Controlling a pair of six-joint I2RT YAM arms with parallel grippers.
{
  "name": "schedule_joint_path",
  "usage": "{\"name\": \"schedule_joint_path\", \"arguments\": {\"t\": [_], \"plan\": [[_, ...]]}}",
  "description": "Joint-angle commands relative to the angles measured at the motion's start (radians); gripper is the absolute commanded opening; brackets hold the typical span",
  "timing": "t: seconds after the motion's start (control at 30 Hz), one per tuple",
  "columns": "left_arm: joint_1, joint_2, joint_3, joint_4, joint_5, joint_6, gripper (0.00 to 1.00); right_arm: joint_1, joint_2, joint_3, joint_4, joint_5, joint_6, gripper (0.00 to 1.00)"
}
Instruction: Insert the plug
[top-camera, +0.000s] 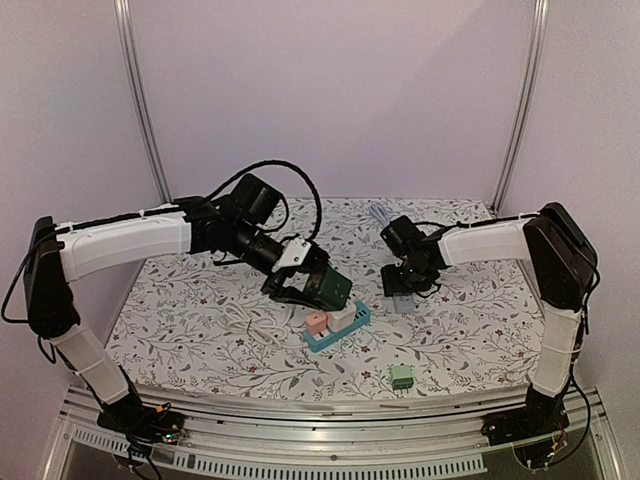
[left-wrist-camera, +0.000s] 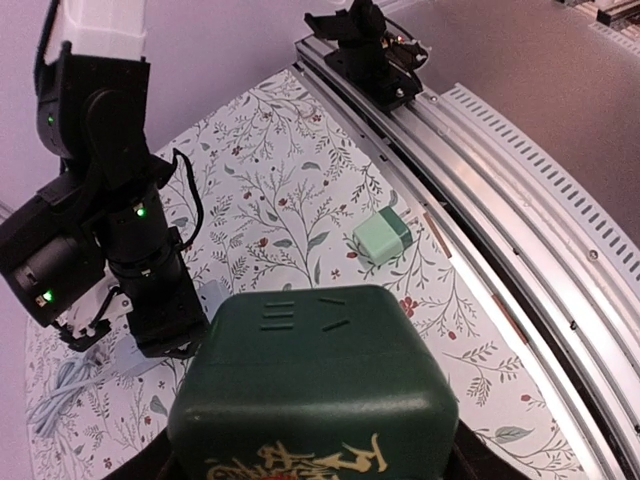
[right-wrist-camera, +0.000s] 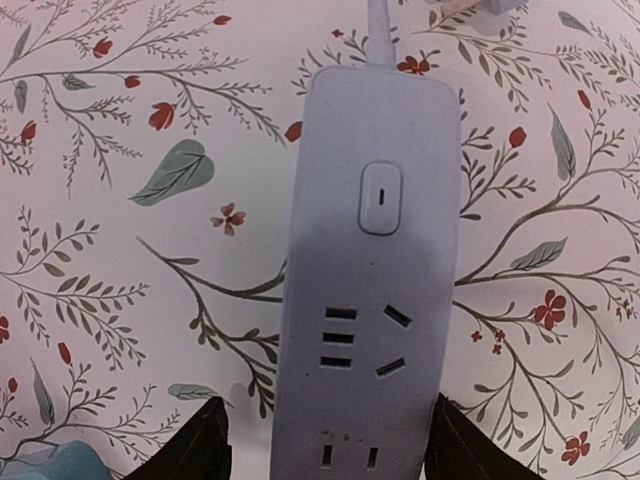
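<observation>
My left gripper (top-camera: 318, 287) is shut on a dark green cube-shaped plug adapter (top-camera: 330, 286) and holds it above the table, left of the strip. In the left wrist view the adapter (left-wrist-camera: 315, 385) fills the lower middle, between the jaws of my left gripper (left-wrist-camera: 315, 465), and its face shows socket slots. A white power strip (right-wrist-camera: 370, 300) lies flat on the floral cloth, its switch and socket holes facing up. My right gripper (right-wrist-camera: 330, 450) is open and straddles the strip's near end, with a gap on the left side. In the top view the right gripper (top-camera: 405, 287) hovers over the strip (top-camera: 404, 304).
A teal power strip with a pink plug (top-camera: 316, 322) and a white plug stands just below the green adapter. A light green cube (top-camera: 402, 376) sits near the front edge and also shows in the left wrist view (left-wrist-camera: 381, 237). A white cable (top-camera: 248, 325) lies to the left.
</observation>
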Motion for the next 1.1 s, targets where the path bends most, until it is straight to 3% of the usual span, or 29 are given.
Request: {"name": "schedule_joint_path", "arguments": {"t": [0.0,0.2,0.57,0.77,1.0,1.07], "plan": [[-0.003,-0.013,0.027,-0.049,0.027,0.089,0.0,-0.005,0.028,0.005,-0.008,-0.026,-0.026,0.6],[-0.003,-0.007,0.046,-0.107,0.014,0.221,0.0,-0.004,-0.017,-0.059,-0.001,-0.114,-0.089,0.36],[0.005,0.122,0.197,-0.293,-0.048,0.584,0.0,0.057,-0.243,-0.22,-0.099,-0.145,-0.234,0.3],[0.0,0.24,0.378,-0.476,-0.041,0.692,0.0,0.157,-0.303,-0.327,-0.085,-0.129,-0.233,0.32],[-0.022,0.321,0.457,-0.54,-0.05,0.737,0.0,0.244,-0.314,-0.388,-0.097,-0.064,-0.15,0.34],[-0.029,0.337,0.472,-0.555,-0.053,0.751,0.0,0.252,-0.333,-0.411,-0.104,-0.041,-0.112,0.43]]}}
